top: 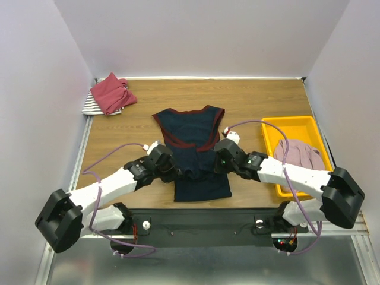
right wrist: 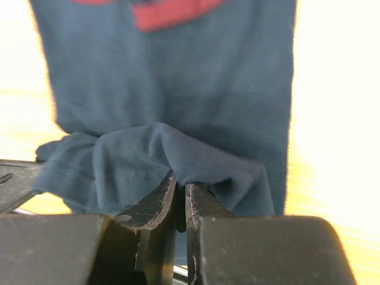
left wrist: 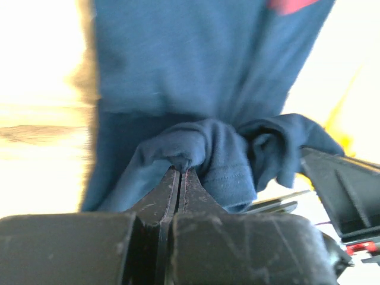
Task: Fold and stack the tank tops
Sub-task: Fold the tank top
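Two grippers hold the same garment here: a large navy blue sleeveless cloth tank top with maroon trim (top: pixel 191 133), which lies in the middle of the wooden table (top: pixel 255 101). Its neck and armholes point away from the arms and its hem lies toward their bases. The upper part lies flat on the wood. Lower down, the cloth is gathered inward from both sides where the arms meet it.

The left gripper (left wrist: pixel 180 173) comes in from the shirt's left side. Its jaws are pressed together on a bunched fold of the navy fabric, which puffs out just past the fingertips. The right gripper (right wrist: pixel 181 185) comes in from the opposite side, and its jaws are likewise clamped on a raised ridge of the same cloth, with only a thin slit between them. In the left wrist view, part of the other arm's black body shows just beside the gathered cloth.

At the far left corner of the table, a crumpled red cloth tank top (top: pixel 111 94) rests on top of a black-and-white striped one (top: pixel 90 107). On the right side stands a yellow rectangular plastic tray (top: pixel 285 123), near the navy shirt but not touching it. A pale pink cloth top (top: pixel 301 154) lies inside it, partly hidden behind the right arm.
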